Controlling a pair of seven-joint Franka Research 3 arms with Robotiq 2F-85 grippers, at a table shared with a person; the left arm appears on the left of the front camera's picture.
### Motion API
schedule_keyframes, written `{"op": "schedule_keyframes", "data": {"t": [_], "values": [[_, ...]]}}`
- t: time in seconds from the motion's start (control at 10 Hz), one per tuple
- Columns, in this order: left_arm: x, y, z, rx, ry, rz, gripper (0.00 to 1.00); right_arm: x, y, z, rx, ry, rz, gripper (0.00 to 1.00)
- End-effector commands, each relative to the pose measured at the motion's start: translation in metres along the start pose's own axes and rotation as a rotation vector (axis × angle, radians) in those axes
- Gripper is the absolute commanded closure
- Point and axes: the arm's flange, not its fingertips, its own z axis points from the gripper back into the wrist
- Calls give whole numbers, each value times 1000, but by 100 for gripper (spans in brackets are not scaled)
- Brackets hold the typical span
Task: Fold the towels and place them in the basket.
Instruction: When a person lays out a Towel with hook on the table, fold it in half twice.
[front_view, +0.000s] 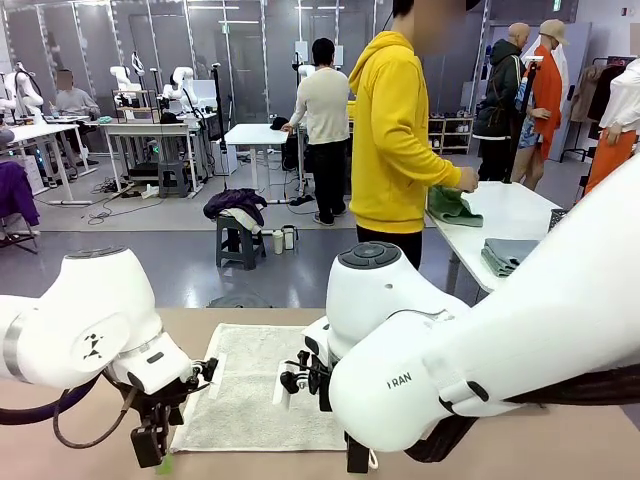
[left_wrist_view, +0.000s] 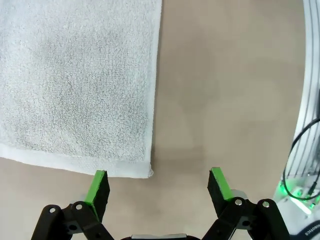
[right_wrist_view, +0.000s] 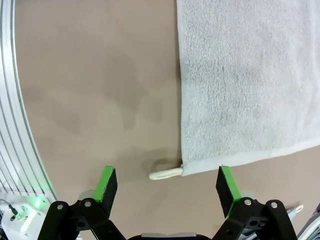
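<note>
Right arm, cream towel, tan table, workshop

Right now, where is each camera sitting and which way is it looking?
Front view: between left arm and right arm, which both show, facing a person in yellow across the table.
Left wrist view: on that wrist, above a towel corner; open left pincer shows.
Right wrist view: on that wrist, above another corner; open right pincer shows.
All three share the towel.

Towel, apparently cream, flat on table between left arm, right arm.
</note>
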Motion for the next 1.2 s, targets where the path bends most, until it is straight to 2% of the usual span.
{"op": "schedule_keyframes", "data": {"t": [0.0,0.3,0.6,1.0,1.1], "values": [[5,7,-7,13,-17,-6,0,-4,-10,-5,29,-65,51,0],[5,8,-8,7,-16,-4,0,-9,-19,-13,17,-63,111,0],[8,9,-10,0,-10,2,0,-16,-28,-17,19,-27,64,0],[8,10,-12,-7,-4,-4,0,-25,-39,-35,48,-43,50,0],[8,9,-14,-8,-4,-5,3,-27,-41,-38,49,-46,36,0]]}}
